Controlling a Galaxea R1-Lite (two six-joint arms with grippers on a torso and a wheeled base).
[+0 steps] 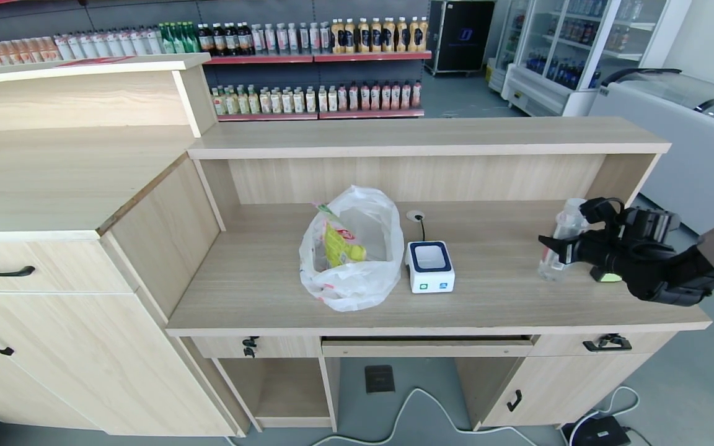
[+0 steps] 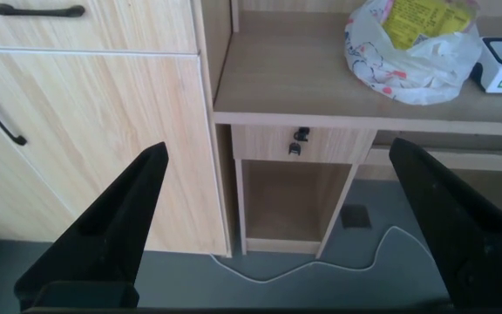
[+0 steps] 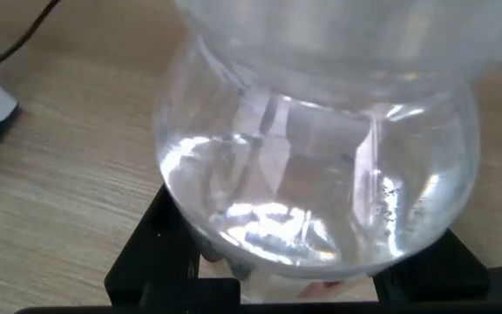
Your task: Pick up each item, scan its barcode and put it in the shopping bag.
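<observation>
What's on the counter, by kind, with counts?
Plastic shopping bag: 1
Yellow snack packet, inside the bag: 1
Barcode scanner: 1
Clear bottle: 1
Small black and green item, partly hidden: 1
Total: 5

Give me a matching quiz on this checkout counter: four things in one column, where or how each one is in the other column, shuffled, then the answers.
Things:
1. shopping bag
2. scanner
3. clear bottle
4. left claw

Place or state:
A. open, held up in front of the cabinet
B. gripped by the right claw
C. holds a yellow packet
D. white with a dark top, between bag and bottle

Pairs: 1-C, 2-D, 3-B, 4-A
</observation>
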